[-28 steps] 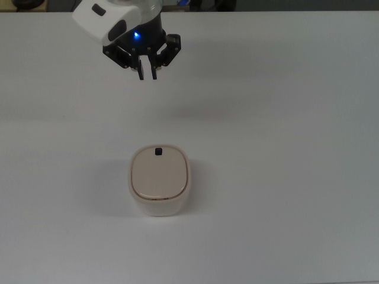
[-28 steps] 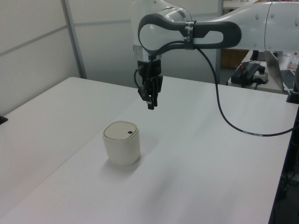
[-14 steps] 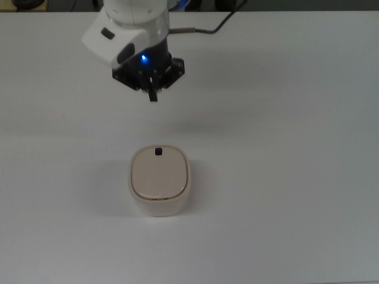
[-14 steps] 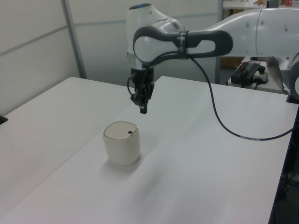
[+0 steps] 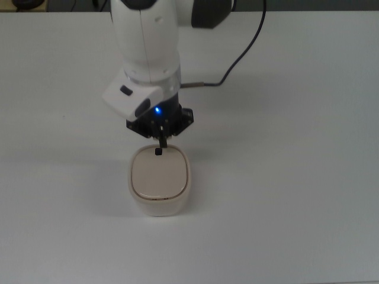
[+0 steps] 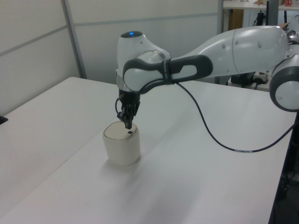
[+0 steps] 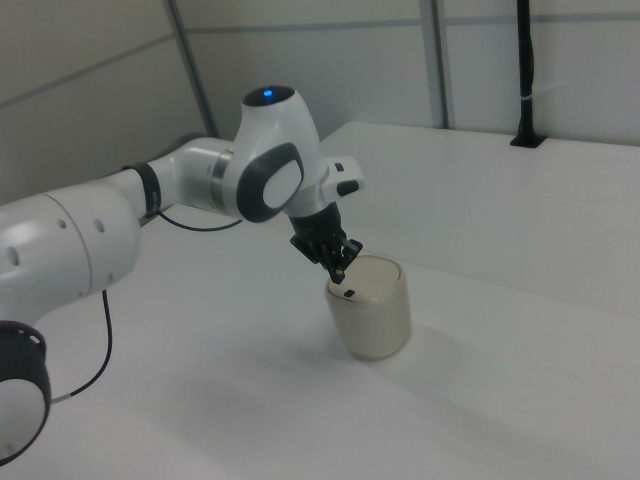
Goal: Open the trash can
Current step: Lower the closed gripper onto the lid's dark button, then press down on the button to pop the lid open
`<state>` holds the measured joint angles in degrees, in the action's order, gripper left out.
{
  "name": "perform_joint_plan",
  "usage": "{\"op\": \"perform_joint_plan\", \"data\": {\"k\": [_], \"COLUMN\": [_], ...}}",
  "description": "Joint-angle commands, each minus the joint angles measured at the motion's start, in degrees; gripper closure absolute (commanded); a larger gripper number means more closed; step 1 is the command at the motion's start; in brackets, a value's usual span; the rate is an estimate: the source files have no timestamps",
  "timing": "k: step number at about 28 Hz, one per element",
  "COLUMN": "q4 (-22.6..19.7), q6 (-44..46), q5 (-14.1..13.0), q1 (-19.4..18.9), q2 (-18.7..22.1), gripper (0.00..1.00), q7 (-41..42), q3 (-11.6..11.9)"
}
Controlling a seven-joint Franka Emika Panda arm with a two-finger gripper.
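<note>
**Observer:** Where's the bin?

**Me:** The small cream-beige plastic trash can (image 5: 160, 180) with the rounded-rectangle lid stands on the white table (image 5: 296, 177), roughly mid-table in the top view. Its lid lies flat and closed, and the tiny black square button (image 5: 158, 152) sits near the edge facing the arm.

**Observer:** What's changed?

**Me:** A second ago my black two-finger gripper (image 5: 160, 142) hung well behind the can; half a second ago it was nearer but apart. Now it has come down so its tip is right over the button, touching or just short of it; I can't tell which. The fingers are pressed together into one point and hold nothing. I judge I'm lined up for the press, with the opening not yet done.

**Observer:** Count for me.

**Me:** One trash can, one lid, one button. One white arm (image 6: 196, 65), one gripper, one black cable (image 6: 219, 140) looping off the arm. One table.
</note>
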<state>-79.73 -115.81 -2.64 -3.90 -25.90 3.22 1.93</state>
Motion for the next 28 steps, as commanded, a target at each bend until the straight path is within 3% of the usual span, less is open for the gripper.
{"op": "perform_joint_plan", "data": {"k": [1,22,28], "q4": [-0.25,-0.51,-0.51], "q6": [-3.72,-7.59,-4.18], "q5": [-0.18,1.14,0.27], "q1": [-0.23,-0.23,-0.41], "q2": [-1.61,-4.15,-0.56], "gripper": [1.0,1.0,1.0], "q7": [0.2,0.21,0.12], "q3": [-0.26,-0.26,-0.18]}}
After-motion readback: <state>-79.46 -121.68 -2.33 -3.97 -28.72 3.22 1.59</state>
